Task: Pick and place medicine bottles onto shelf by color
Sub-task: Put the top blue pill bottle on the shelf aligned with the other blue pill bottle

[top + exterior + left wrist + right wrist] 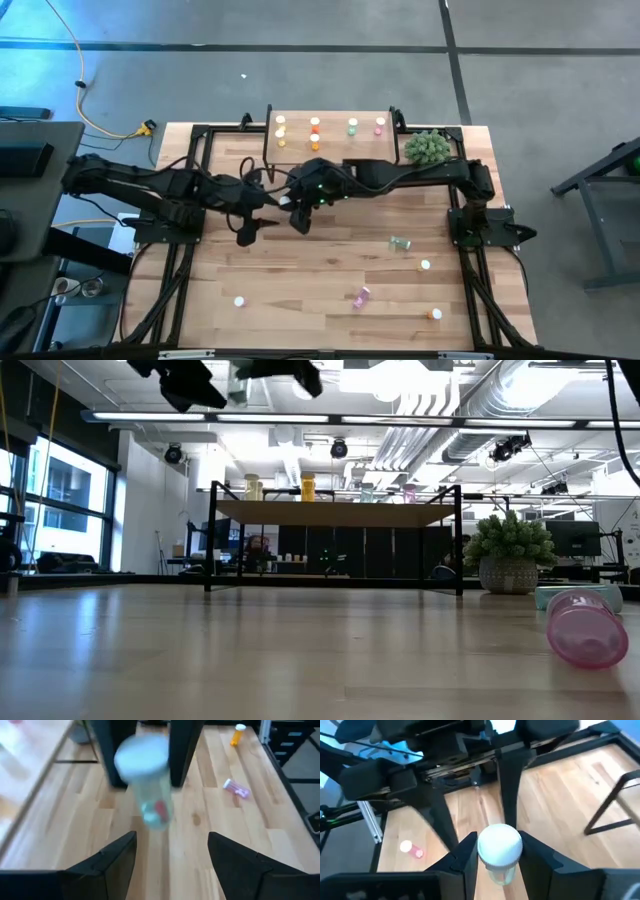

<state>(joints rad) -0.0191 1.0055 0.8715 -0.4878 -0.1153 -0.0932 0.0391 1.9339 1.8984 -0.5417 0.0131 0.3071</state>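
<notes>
Your right pincer (pixel 496 857) grips a white-capped bottle (pixel 500 852) above mid-worktop, at six o'clock from the shelf (pixel 330 140); your left pincer (pixel 172 855) stands wide open, holding nothing. This looks like a handover; next, carry it to its color group on the shelf.

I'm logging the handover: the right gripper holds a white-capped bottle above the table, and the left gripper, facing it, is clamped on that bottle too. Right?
Not quite. The right gripper does hold the white-capped bottle, but the left gripper is not clamped on it: the left wrist view shows its fingers spread with the bottle ahead of them, between the other arm's fingers.
</notes>
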